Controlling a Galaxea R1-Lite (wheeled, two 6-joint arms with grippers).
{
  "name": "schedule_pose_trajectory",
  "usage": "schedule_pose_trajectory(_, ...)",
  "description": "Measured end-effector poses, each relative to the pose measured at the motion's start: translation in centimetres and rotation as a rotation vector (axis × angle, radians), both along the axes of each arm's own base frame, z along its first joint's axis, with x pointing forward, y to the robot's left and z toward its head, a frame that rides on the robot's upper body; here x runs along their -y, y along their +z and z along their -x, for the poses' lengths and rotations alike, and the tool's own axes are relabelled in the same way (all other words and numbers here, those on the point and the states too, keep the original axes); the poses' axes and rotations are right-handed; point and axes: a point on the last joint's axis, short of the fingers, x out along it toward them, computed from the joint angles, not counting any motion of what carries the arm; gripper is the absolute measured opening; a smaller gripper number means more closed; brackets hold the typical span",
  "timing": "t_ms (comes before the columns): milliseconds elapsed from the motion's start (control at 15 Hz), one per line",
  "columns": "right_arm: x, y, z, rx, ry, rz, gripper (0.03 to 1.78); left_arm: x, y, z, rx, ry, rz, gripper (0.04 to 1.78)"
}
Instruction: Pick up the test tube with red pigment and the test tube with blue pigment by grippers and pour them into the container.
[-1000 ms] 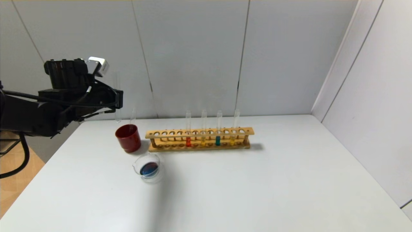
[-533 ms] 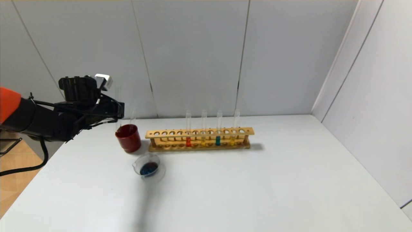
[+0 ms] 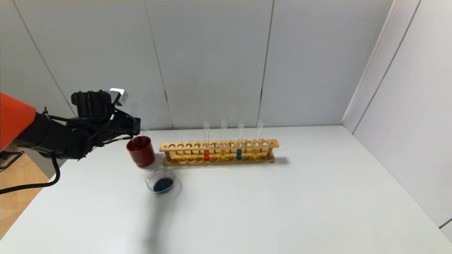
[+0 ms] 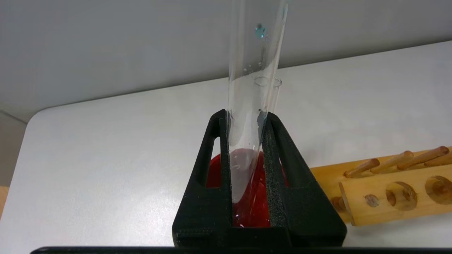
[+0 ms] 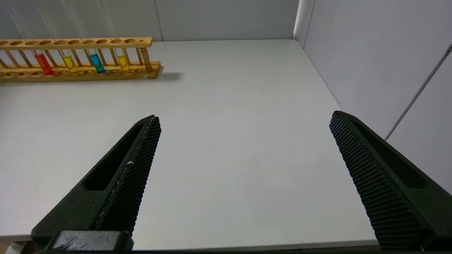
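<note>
The left end effector [image 4: 247, 141] is clamped tight on an emptied clear test tube [image 4: 252, 70], which stands nearly upright between its black fingers [image 4: 212, 169] with only a teal droplet clinging high on the glass. In the head view this end effector [image 3: 136, 127] hangs just above the dark red cup [image 3: 141, 151], and the tube's rounded bottom sits over the cup's mouth; whether it touches the cup I cannot tell. A second empty tube [image 4: 268, 91] stands in the cup just behind the gripped one.

In front of the cup, near it on the white tabletop [image 3: 282, 204], sits the container [image 3: 163, 183], a low glass dish holding dark blue liquid.

Beside the cup stands the wooden rack [image 3: 219, 152], carrying the test tube with red pigment [image 3: 206, 146], the test tube with blue pigment [image 3: 239, 144] and two yellow-liquid tubes [image 3: 223, 144], all upright.

The right end effector [image 5: 243, 176] hovers high over the tabletop, well apart from the rack, its fingers spread wide and holding nothing.
</note>
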Motion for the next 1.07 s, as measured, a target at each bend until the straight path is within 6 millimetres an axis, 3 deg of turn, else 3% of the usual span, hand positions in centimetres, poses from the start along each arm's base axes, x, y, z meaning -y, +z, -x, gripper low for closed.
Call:
schedule_pose_trajectory(267, 0.0, 0.0, 0.0, 0.0, 0.001, 0.0, 1.75, 0.0, -0.7, 0.0, -0.016, -0.031, 0.008, 0.35)
schedule_pose_trajectory(400, 0.0, 0.0, 0.0, 0.0, 0.0, 0.0, 1.75, 0.0, -0.9, 0.0, -0.014, -0.033, 0.009, 0.48)
schedule_pose_trajectory(533, 0.0, 0.0, 0.0, 0.0, 0.0, 0.0, 1.75, 0.0, -1.0, 0.1, -0.019, -0.034, 0.008, 0.72)
schedule_pose_trajectory(733, 0.0, 0.0, 0.0, 0.0, 0.0, 0.0, 1.75, 0.0, -1.0, 0.4, -0.02, -0.034, 0.009, 1.25)
schedule_pose_trajectory(867, 0.0, 0.0, 0.0, 0.0, 0.0, 0.0, 1.75, 0.1, -0.6, 0.8, -0.006, -0.035, 0.009, 1.51)
schedule_pose_trajectory(1067, 0.0, 0.0, 0.0, 0.0, 0.0, 0.0, 1.75, 0.1, 1.1, 1.8, 0.032, -0.034, 0.01, 1.72)
